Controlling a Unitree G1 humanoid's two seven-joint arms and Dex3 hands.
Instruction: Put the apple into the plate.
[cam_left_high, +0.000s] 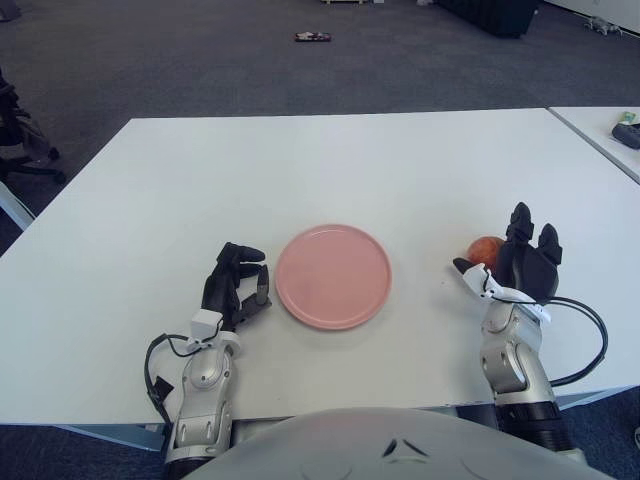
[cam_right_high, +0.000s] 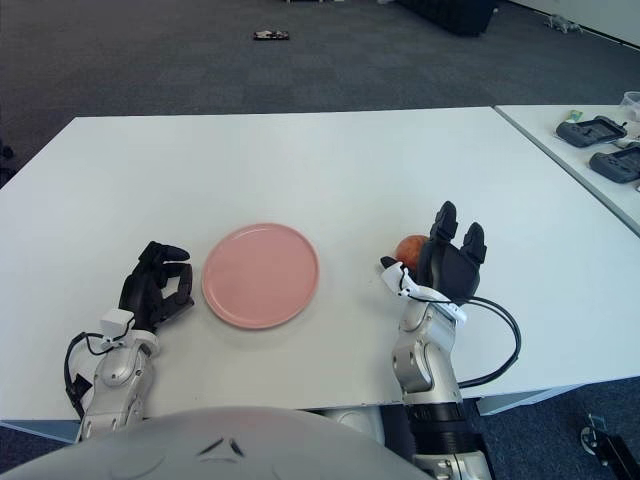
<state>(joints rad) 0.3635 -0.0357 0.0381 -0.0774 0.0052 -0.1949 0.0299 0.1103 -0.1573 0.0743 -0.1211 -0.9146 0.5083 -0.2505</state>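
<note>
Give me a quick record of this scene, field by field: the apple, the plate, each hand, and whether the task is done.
apple: on the white table, right of the plate, partly hidden by the right hand
plate: pink, nothing on it, table centre
right hand: fingers spread, right beside the apple, not closed on it
left hand: fingers curled, holding nothing, just left of the plate
task status: not done, apple still outside plate

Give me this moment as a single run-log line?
right hand: open, just right of apple, no grasp | left hand: curled, left of plate | plate: bare | table
</note>
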